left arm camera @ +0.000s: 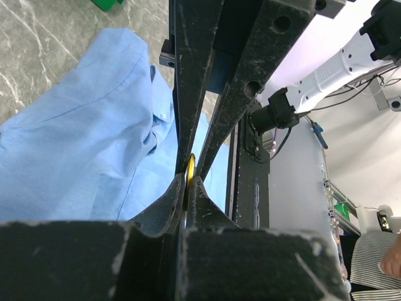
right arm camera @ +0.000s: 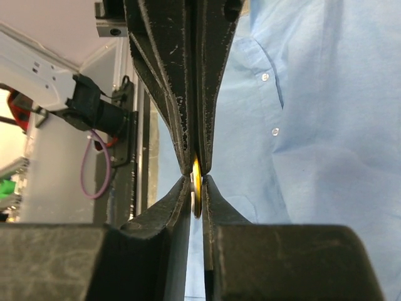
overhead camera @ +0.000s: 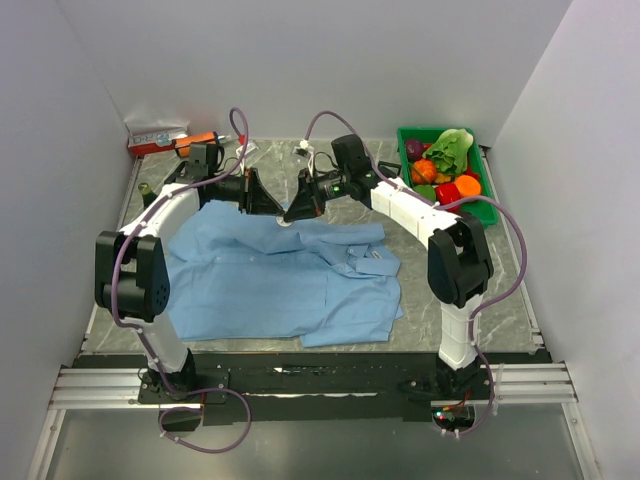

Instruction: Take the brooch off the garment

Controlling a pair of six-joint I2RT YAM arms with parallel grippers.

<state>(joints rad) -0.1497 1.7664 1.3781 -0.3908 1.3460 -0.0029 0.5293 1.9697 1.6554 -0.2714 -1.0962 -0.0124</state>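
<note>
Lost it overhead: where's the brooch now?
In both wrist views the brooch is pinched edge-on in the right pincer and the left pincer, which meet over the garment's far edge.

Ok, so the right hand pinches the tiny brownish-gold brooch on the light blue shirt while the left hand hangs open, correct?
No: the left hand is closed too, on that brownish-gold brooch, per the left wrist view; the right hand does pinch it.

Above the garment [overhead camera: 285, 285] the way stands free over its middle and near half. At its far edge the left gripper [overhead camera: 276, 209] and right gripper [overhead camera: 291, 214] meet tip to tip, both clamped on the brooch [right arm camera: 196, 188], crowding each other. Right of the garment, bare bench [overhead camera: 415, 325] runs back to a green basket [overhead camera: 486, 195]. A box [overhead camera: 160, 138] sits beyond its far-left corner.
</note>
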